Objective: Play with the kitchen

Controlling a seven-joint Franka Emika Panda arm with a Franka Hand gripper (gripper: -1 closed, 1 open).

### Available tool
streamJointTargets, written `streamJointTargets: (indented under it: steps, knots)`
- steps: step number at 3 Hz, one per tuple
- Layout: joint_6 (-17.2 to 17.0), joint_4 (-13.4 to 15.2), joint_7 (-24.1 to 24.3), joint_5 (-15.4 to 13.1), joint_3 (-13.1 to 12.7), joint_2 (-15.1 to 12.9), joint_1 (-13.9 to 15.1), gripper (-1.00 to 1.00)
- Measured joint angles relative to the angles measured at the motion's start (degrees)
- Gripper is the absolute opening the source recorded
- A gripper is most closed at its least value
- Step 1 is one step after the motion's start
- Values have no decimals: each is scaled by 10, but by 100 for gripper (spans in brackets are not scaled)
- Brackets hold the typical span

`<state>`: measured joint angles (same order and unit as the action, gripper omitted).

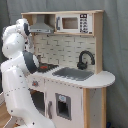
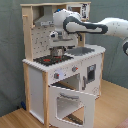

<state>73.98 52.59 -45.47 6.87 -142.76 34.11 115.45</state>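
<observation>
The toy kitchen (image 1: pixel 95 85) (image 2: pixel 37 75) is white and light wood, with a grey hood (image 2: pixel 45 21), dotted backsplash (image 2: pixel 37 42), black faucet (image 1: pixel 85 59), steel sink (image 1: pixel 75 74) and red-black hob (image 2: pixel 49 60). Its oven door (image 2: pixel 70 102) hangs open toward the front. In the second exterior view my gripper (image 2: pixel 57 46) reaches in from the right, under the hood. It is shut on a small metal pot (image 2: pixel 58 51), held just over the hob's back right part. My own arm (image 1: pixel 20 75) hides the gripper and pot in the first exterior view.
A microwave panel (image 1: pixel 72 22) sits on the upper shelf beside the hood. The kitchen stands on a wooden floor (image 2: pixel 15 120) against a grey curtain (image 2: pixel 10 50). My arm's body stands close against the kitchen on the first exterior view's left.
</observation>
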Motion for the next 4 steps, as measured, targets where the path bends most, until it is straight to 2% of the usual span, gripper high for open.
streamJointTargets:
  steps: [1,2,4]
  knots:
    - [-53,6,19,-9,2,-21,0,-100]
    - [-78,41,33,-34,4,-55,-3,-100]
    - [-76,128,60,-76,4,-121,-33,-100]
